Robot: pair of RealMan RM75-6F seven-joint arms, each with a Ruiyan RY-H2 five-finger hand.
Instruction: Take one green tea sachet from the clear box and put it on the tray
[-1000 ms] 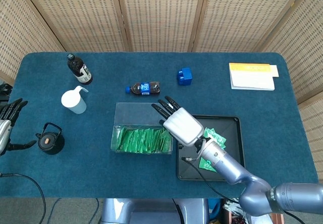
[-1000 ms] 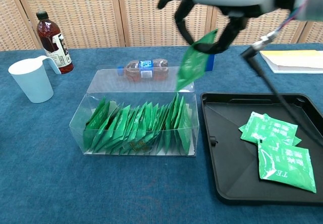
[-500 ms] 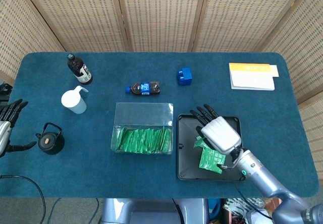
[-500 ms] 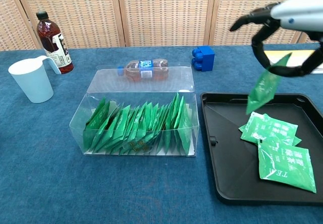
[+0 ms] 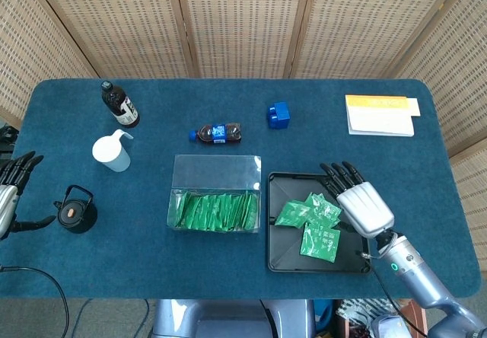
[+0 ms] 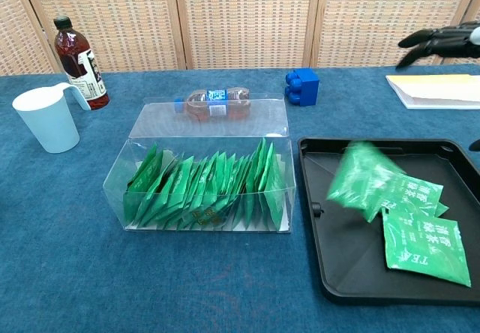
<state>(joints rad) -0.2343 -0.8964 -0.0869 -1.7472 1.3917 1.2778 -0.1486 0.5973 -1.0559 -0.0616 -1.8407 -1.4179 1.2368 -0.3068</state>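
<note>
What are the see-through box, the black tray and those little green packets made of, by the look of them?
Clear box: likely rigid plastic, since the sachets show through its glossy walls.
Tray: probably moulded black plastic, semi-matte with a soft sheen on its raised rim; painted metal is not ruled out.
Green tea sachets: thin flexible film or foil, slightly shiny, printed with white lettering, flat with sealed edges.

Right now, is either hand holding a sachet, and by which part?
Neither. The right hand is open beside the tray; a blurred sachet lies free on it. The left hand holds nothing.
</note>
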